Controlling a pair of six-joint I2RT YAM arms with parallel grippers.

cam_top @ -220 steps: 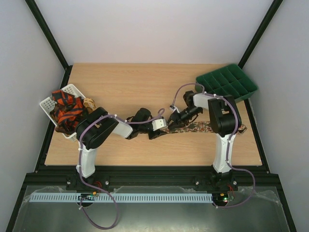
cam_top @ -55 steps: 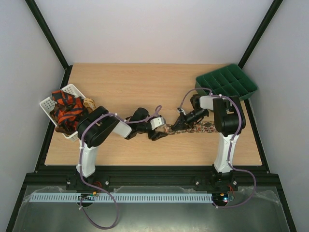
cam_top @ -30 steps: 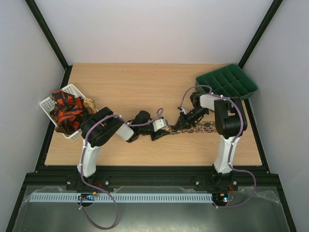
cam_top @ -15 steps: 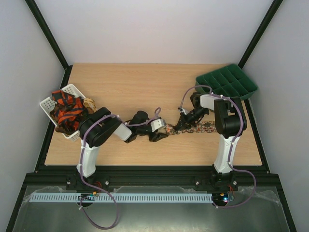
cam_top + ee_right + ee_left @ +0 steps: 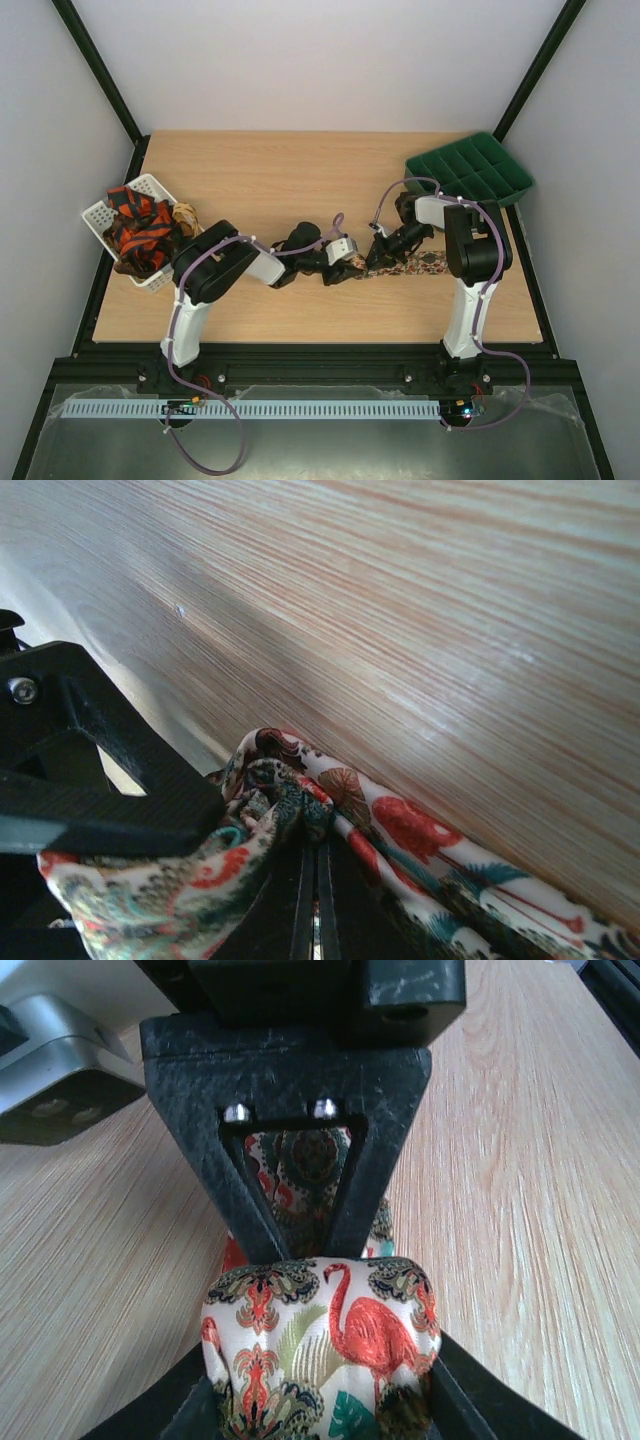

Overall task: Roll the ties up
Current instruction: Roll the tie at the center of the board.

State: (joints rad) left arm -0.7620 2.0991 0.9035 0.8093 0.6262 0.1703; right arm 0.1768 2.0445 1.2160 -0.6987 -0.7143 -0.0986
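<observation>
A tie with a flamingo and floral print lies flat (image 5: pixel 425 264) right of centre, its left end wound into a roll (image 5: pixel 320 1345). My left gripper (image 5: pixel 349 270) holds that roll; in the left wrist view its fingers (image 5: pixel 465 1390) press the roll's two sides. My right gripper (image 5: pixel 378 257) meets it from the right, jaws shut, fabric (image 5: pixel 300 810) bunched and pinched at its tips (image 5: pixel 315 875). The two grippers almost touch. More ties, red-orange and black (image 5: pixel 140 230), fill the basket.
The white plastic basket (image 5: pixel 98 213) stands at the left edge, a tan cloth in it at the right rim. The green compartment tray (image 5: pixel 470 172) sits at the back right, close behind the right arm's elbow.
My left gripper has shifted right along the tie, up against the right gripper. The flat stretch of tie between them has shortened. The right arm has barely moved.
</observation>
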